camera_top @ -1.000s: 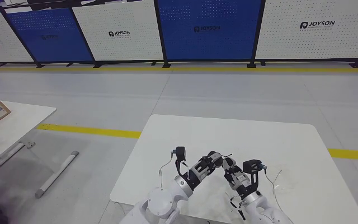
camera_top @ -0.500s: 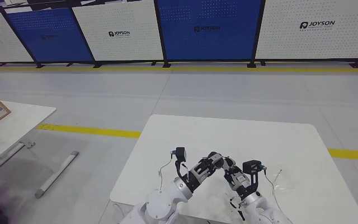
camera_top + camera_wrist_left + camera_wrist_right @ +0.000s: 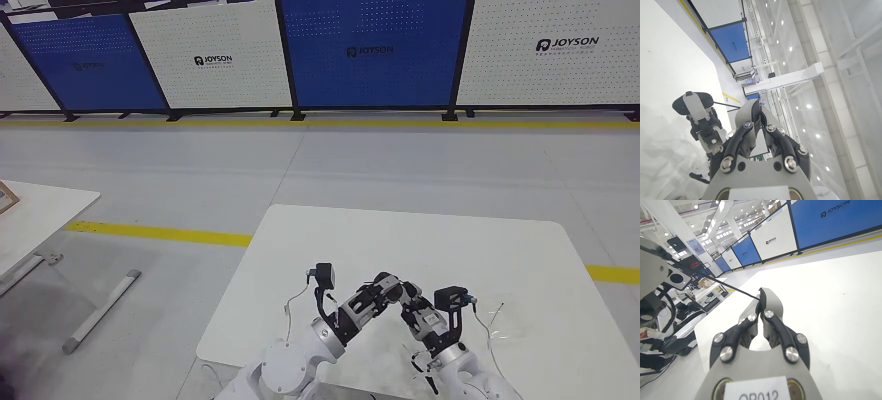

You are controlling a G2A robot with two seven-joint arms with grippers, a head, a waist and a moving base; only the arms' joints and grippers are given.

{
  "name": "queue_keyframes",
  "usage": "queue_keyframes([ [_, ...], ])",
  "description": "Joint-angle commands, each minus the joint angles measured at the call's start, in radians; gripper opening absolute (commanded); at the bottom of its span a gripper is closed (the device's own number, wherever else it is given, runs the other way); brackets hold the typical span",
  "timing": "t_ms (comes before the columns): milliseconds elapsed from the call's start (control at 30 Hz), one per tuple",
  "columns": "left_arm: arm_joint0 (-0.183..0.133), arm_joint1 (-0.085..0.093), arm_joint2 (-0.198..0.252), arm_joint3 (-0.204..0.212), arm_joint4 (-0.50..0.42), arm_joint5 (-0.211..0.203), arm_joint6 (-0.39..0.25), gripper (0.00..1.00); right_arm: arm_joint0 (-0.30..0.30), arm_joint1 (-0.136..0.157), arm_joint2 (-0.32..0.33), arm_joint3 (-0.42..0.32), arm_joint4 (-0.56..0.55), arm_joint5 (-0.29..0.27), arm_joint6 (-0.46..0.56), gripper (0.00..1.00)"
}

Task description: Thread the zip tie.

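Zip tie (image 3: pixel 730 286) clamped by left hand (image 3: pixel 758 108), right hand (image 3: pixel 761 297)

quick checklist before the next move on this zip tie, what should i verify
1. Right hand shut on zip tie: ok.
2. Left hand shut: ok.
3. Left hand holding the zip tie's other end: cannot tell.
4. Zip tie straight where it leaves the right hand: ok.
5. Tip fed through the head: cannot tell.
6. Both hands over the table: ok.
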Motion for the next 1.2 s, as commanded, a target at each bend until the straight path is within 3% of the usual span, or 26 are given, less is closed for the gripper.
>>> queue_keyframes([
  [0,-0.001,0.0,0.0,0.003,0.002,0.002,0.004,0.0,0.0,0.0,0.0,0.0,0.004,-0.001,0.0,0.0],
  [33,-0.002,0.0,0.0,0.006,0.002,0.006,0.009,0.0,0.0,0.0,0.0,0.0,0.008,-0.002,0.0,0.1],
  [100,-0.008,-0.001,0.001,0.013,-0.004,0.013,0.019,0.0,0.0,0.0,0.002,-0.001,0.016,-0.004,0.001,0.83],
  [133,-0.01,-0.002,0.001,0.016,-0.005,0.016,0.023,0.0,0.0,0.0,0.004,-0.003,0.019,-0.004,-0.001,0.95],
  [167,-0.012,-0.002,0.001,0.018,-0.007,0.017,0.027,0.0,-0.001,0.0,0.005,-0.005,0.022,-0.006,-0.002,1.0],
  [500,-0.027,-0.007,-0.009,0.044,-0.045,0.022,0.068,0.0,-0.029,0.007,0.042,-0.028,0.062,-0.038,-0.026,1.0],
  [667,-0.018,-0.005,-0.036,0.057,-0.008,0.005,0.118,0.0,-0.077,0.016,0.099,-0.06,0.125,-0.105,-0.096,1.0],
  [800,-0.006,-0.005,-0.039,0.071,0.067,-0.012,0.179,0.0,-0.122,0.026,0.125,-0.121,0.184,-0.105,-0.136,1.0],
  [1167,-0.006,-0.005,-0.039,0.071,0.067,-0.012,0.179,0.0,-0.127,0.028,0.127,-0.129,0.201,-0.105,-0.137,1.0],
])
